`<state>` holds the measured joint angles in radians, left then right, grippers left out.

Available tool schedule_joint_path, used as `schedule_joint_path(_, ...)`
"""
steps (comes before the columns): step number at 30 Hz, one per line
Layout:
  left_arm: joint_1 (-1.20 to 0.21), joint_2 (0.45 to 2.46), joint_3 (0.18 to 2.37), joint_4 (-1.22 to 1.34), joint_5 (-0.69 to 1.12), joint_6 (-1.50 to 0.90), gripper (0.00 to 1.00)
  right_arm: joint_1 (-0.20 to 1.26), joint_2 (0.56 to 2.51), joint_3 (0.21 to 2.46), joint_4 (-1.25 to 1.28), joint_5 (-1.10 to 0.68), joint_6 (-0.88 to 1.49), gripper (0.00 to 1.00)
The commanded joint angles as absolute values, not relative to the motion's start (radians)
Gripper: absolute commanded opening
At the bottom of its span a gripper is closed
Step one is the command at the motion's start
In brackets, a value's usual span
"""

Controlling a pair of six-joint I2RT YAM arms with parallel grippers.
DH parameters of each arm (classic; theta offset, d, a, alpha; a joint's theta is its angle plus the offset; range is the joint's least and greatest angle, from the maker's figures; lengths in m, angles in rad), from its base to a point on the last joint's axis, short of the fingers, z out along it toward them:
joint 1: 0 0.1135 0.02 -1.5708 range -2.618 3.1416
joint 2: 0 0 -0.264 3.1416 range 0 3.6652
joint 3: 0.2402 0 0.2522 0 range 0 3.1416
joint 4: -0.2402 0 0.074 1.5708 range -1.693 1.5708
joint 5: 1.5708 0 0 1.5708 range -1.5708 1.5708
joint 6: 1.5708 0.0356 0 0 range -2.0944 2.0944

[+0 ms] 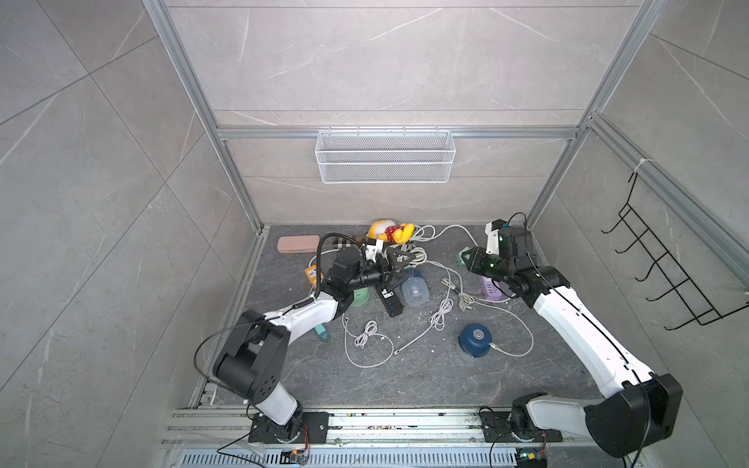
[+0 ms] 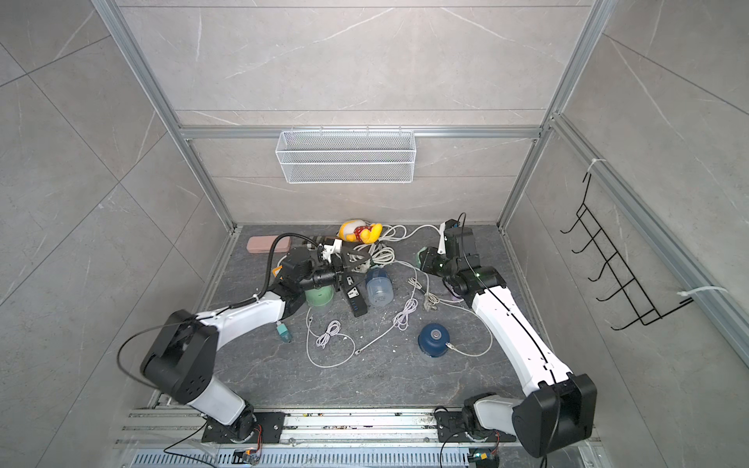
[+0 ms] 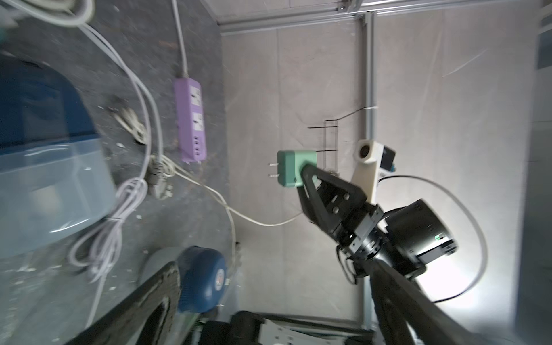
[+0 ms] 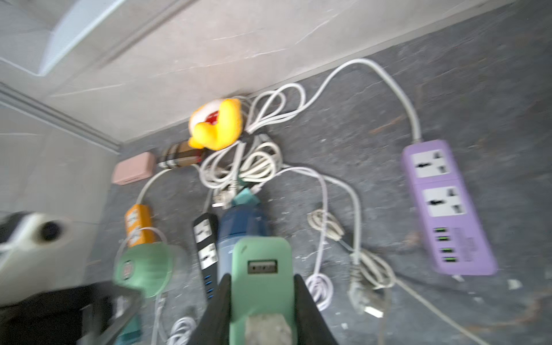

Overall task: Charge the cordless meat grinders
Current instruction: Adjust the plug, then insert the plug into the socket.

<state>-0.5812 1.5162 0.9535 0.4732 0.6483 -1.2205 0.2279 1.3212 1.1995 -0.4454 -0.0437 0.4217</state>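
The left gripper [image 1: 405, 261] is gaping empty, the right gripper [image 4: 262, 279] is clutching an adapter [image 4: 261, 254], and only one blue grinder [image 1: 474, 336] is carrying a cable [image 1: 497, 348]; mint grinder [image 2: 320, 298] and tipped grinder [image 1: 414, 289] are waiting.

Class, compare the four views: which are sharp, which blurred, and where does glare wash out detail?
In both top views: sharp, evenly lit. Left wrist view: the nearest dark blue grinder smeared, the teal adapter crisp, glare whitening the wall. Right wrist view: motion blur throughout, the purple power strip streaked.
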Motion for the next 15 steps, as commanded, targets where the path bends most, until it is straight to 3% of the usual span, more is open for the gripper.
schedule_joint_path(1, -0.652, 1.349, 0.946, 0.076, 0.468, -0.764, 0.99, 0.156, 1.396, 1.181, -0.403, 0.104, 0.231, 0.00)
schedule_joint_path(6, -0.655, 1.211, 0.775, 0.122, 0.406, -0.730, 0.99, 0.080, 1.514, 1.162, -0.331, 0.176, 0.076, 0.00)
schedule_joint_path(15, -0.657, 1.177, 0.619, 0.289, 0.425, -0.795, 0.99, -0.030, 1.665, 1.119, -0.172, 0.027, 0.050, 0.00)
